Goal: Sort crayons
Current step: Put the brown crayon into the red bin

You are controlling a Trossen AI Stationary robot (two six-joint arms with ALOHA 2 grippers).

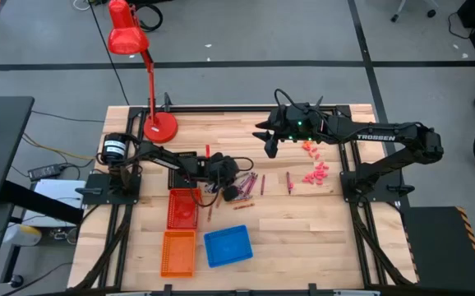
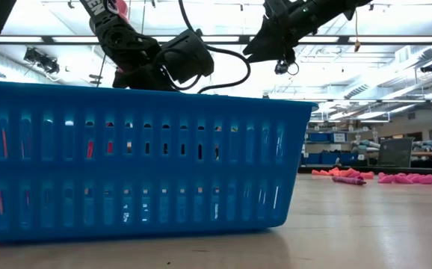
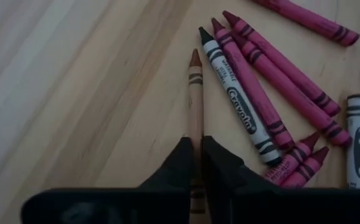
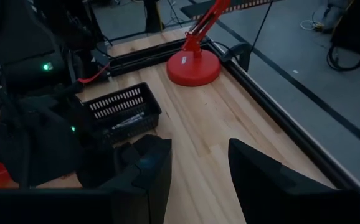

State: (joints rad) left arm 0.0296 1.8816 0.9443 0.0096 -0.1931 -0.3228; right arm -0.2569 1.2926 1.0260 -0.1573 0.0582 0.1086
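1. Crayons (image 1: 250, 185) lie loose mid-worktop (image 1: 303, 222), close to the red basket (image 1: 183, 209), orange basket (image 1: 178, 252) and blue basket (image 1: 228, 245) meant for sorting.
2. Right hand (image 1: 269, 141) waits at the far side, fingers apart.
3. Left hand (image 3: 196, 163) is clamped on a brown crayon (image 3: 195, 93), probably to lift it out of the pile.

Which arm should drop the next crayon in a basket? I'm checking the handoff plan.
Left. Its gripper is shut on the brown crayon, close to the baskets. The right gripper hangs open, empty, farther away.
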